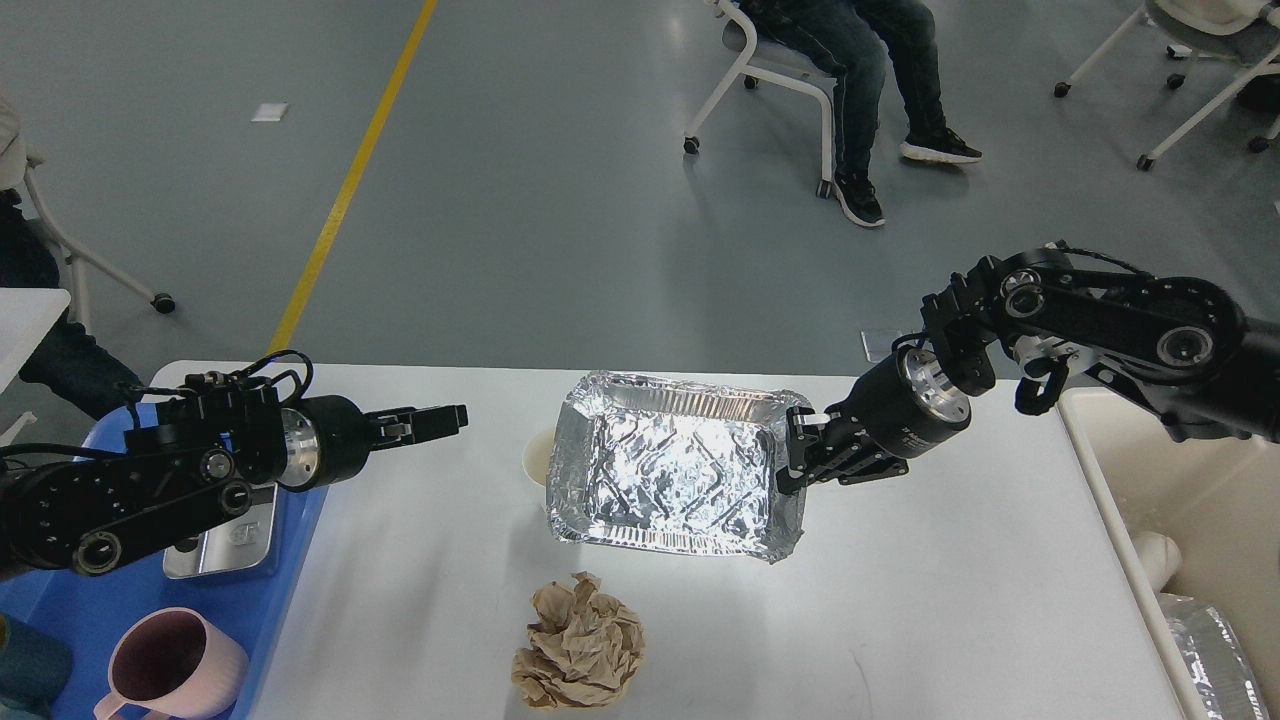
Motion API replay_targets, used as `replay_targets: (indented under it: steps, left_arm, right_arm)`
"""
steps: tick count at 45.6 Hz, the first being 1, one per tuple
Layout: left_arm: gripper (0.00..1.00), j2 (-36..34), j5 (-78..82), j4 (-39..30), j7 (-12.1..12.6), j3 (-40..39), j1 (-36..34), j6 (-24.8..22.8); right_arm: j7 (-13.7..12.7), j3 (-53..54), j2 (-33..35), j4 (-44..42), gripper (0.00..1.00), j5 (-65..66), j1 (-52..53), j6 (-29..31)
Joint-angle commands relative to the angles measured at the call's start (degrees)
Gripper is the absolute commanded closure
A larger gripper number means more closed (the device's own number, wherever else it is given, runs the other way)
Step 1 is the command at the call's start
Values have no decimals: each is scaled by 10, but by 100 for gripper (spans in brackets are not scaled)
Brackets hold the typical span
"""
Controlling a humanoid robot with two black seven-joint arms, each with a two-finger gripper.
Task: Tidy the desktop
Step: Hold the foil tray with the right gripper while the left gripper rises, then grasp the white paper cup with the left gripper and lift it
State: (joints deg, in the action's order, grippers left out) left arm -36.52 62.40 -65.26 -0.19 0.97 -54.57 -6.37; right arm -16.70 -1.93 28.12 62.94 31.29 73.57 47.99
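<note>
Right gripper [797, 452] clamped on right rim of foil tray [672, 473] — tray above middle of desktop [930, 590]. Left gripper [440, 418] over desktop's left part — fingers' state unclear. Crumpled brown paper [580, 645] near front edge.

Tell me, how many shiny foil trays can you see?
2. One foil tray is over the middle of the desktop, pinched by the right gripper. A second foil tray peeks out inside the cream bin at right. More may be hidden in there.

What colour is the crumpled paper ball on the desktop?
Light brown; the crumpled paper ball shows in the head view.
</note>
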Motion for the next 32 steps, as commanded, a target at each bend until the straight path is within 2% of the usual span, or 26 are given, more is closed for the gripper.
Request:
replay_targets:
  steps: [1, 32]
  left_arm:
    - [13, 44, 0, 31, -2, 5, 0, 0]
    - [29, 148, 0, 107, -7, 28, 8, 3]
  right_arm:
    - [0, 0, -2, 0, 100, 1, 0, 0]
    - [0, 9, -3, 4, 100, 0, -4, 0]
